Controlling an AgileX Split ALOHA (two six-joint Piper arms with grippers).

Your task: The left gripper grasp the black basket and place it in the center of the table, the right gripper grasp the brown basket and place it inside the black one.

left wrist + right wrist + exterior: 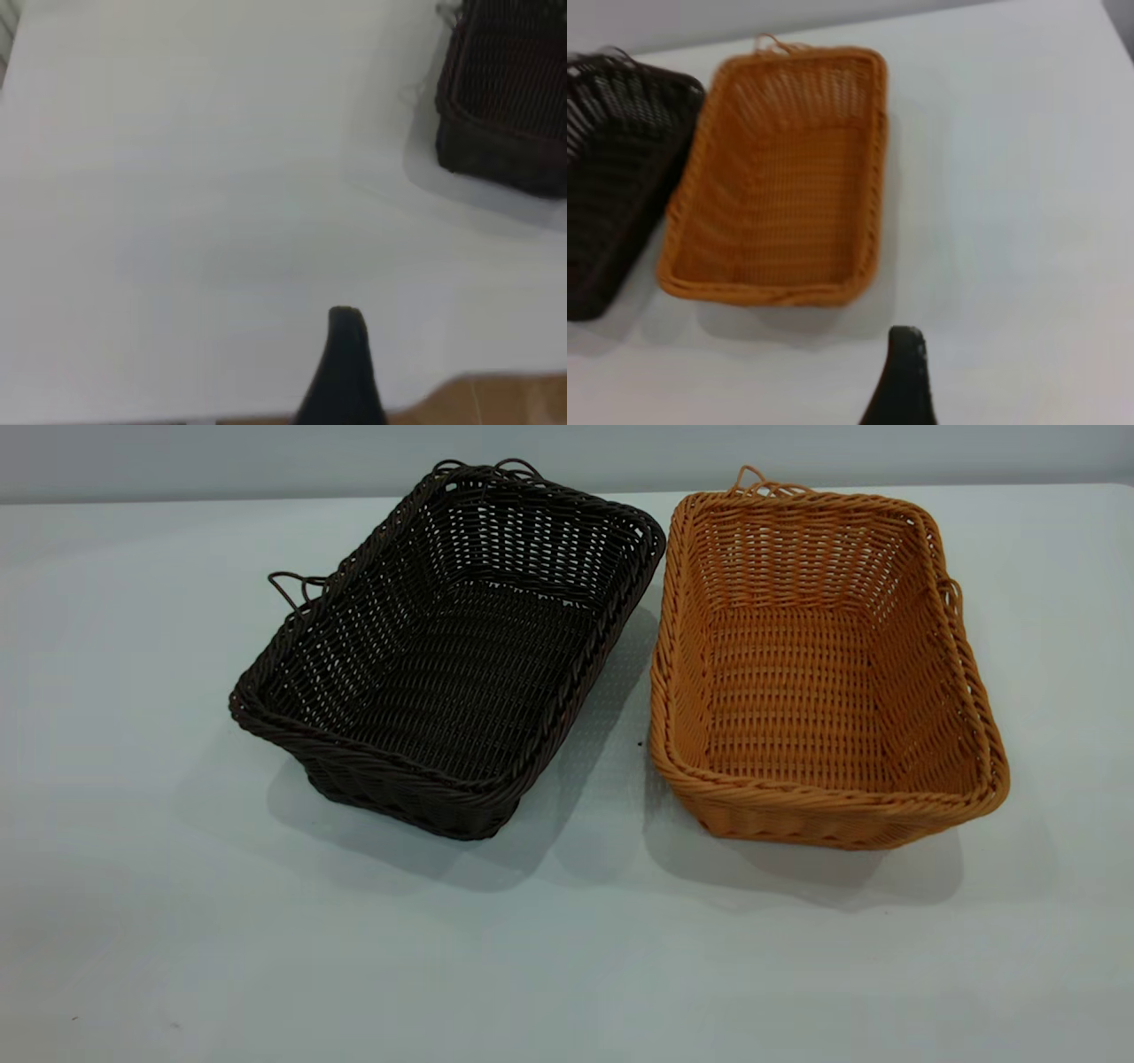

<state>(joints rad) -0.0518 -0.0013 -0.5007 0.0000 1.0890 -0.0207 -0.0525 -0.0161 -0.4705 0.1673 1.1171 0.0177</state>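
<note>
The black basket (447, 660) stands on the table (567, 957), left of centre and turned at an angle. The brown basket (819, 664) stands right beside it, with a narrow gap between them. Both are empty and upright. Neither gripper shows in the exterior view. In the left wrist view the left gripper (434, 354) hovers over bare table, with one dark finger (345, 363) showing and a corner of the black basket (505, 97) far off. In the right wrist view the right gripper (966, 359) hangs over the table short of the brown basket (780, 177), with one finger (904, 376) showing. Both grippers are empty.
The table's near edge and a brown floor (505, 403) show in the left wrist view. The black basket (616, 168) also shows beside the brown one in the right wrist view. Bare tabletop lies in front of and around both baskets.
</note>
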